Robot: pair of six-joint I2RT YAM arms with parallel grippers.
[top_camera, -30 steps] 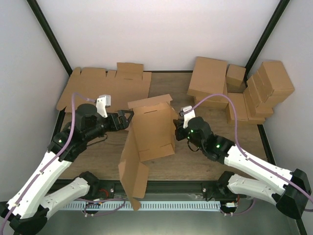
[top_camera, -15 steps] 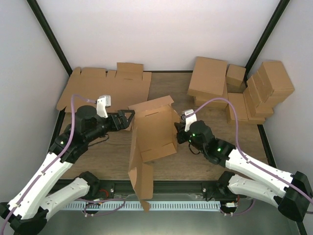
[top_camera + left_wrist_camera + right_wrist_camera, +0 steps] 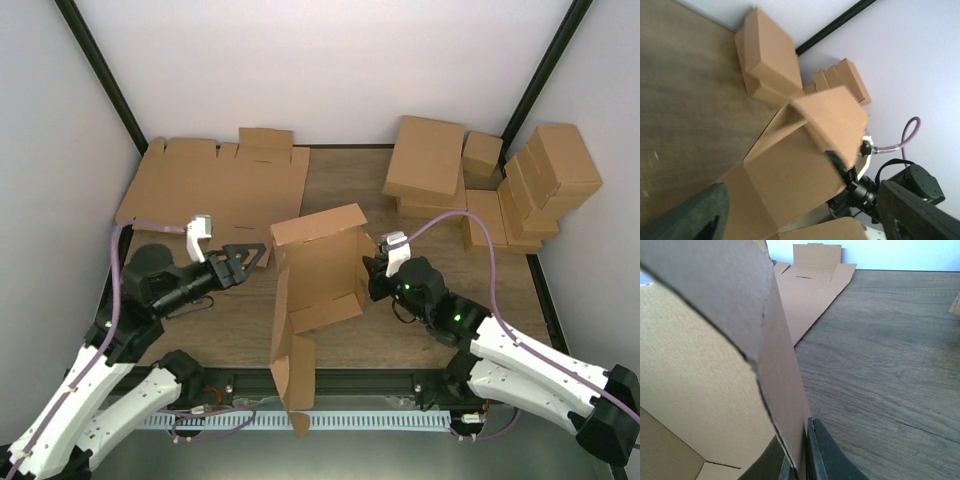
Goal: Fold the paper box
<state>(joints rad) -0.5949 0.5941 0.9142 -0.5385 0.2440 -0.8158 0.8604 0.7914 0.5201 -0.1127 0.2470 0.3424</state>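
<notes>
The paper box [image 3: 320,280] is a partly folded brown blank standing mid-table, with one long flap [image 3: 290,375] hanging over the near edge. My right gripper [image 3: 371,276] is shut on the box's right wall. The right wrist view shows its fingers [image 3: 815,450] pinching the cardboard edge [image 3: 785,385]. My left gripper [image 3: 250,256] is open and empty, a short way left of the box and apart from it. In the left wrist view its fingers [image 3: 690,215] are spread wide, with the box [image 3: 795,170] ahead between them.
Flat brown blanks [image 3: 215,180] lie stacked at the back left and also show in the right wrist view [image 3: 812,285]. Several closed brown boxes [image 3: 500,180] are piled at the back right. Black frame posts [image 3: 100,80] stand at both back corners.
My left gripper has shifted slightly toward the near edge, still beside the box's upper left corner. The box has turned slightly and its hanging flap has shifted right. My right gripper keeps its hold.
</notes>
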